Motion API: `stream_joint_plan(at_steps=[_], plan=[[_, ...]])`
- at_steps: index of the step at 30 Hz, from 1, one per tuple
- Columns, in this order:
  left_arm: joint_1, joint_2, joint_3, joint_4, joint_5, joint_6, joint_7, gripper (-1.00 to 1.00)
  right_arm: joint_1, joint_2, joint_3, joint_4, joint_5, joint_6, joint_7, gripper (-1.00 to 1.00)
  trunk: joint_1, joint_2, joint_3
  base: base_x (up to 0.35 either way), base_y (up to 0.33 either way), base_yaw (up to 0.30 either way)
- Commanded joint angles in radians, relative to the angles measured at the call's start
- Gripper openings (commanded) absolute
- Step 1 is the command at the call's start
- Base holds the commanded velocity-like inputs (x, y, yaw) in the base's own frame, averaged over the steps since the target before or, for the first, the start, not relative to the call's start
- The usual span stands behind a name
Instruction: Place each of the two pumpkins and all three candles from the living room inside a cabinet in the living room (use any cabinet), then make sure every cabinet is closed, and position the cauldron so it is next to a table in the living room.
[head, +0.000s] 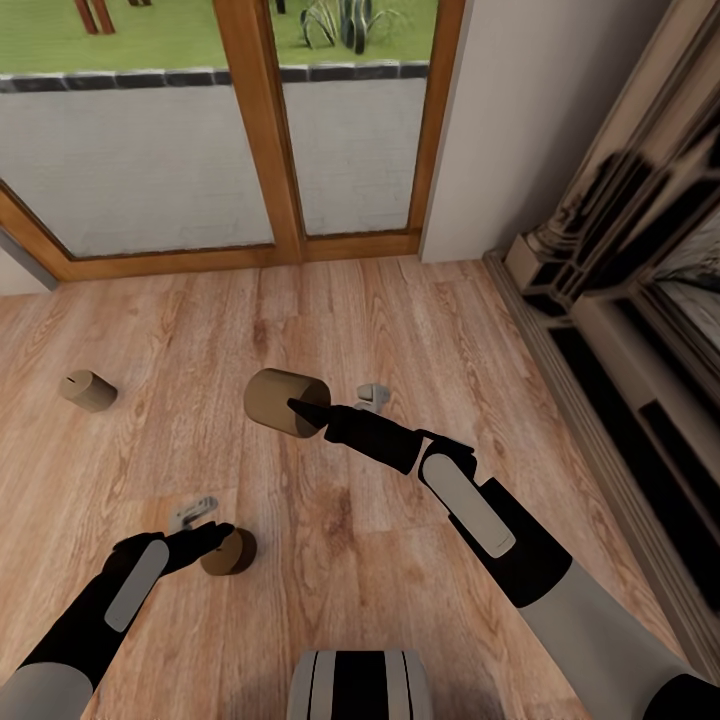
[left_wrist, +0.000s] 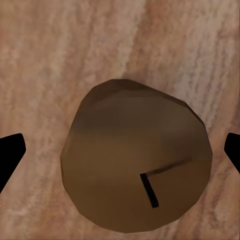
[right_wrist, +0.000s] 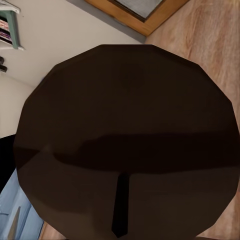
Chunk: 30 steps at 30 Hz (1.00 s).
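Head view: right gripper clamped on candle, lifted above wooden floor; left gripper down at second candle; third candle well apart, toward glass door.

Left wrist view: fingers spread wide either side of second candle, not touching.

Right wrist view: held candle's wick end close up, jaws mostly hidden.

Probably light, stiff, smooth; best gripped across round flanks.

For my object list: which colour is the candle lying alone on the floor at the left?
Beige-tan candle, dark wick; head view shows it best.
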Motion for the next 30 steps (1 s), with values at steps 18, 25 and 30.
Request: stream_joint_plan(at_steps=[18,25,30], plan=[[0.000,0.001,-0.004,0.001,0.011,-0.001,0.009,1.00,-0.001,-0.001,0.002,-0.014,-0.005,0.011,0.062,-1.00,0.002,-0.001,-0.020,0.000,0.000,0.000],[0.000,0.000,-0.004,0.001,0.012,-0.001,0.008,1.00,-0.001,0.000,0.002,-0.010,-0.005,0.010,0.061,-1.00,0.002,-0.001,-0.020,0.000,0.000,0.000],[0.000,0.000,-0.004,0.001,0.012,-0.001,0.006,1.00,-0.001,0.001,0.003,-0.008,-0.005,0.009,0.059,-1.00,0.002,-0.001,-0.020,0.000,0.000,0.000]])
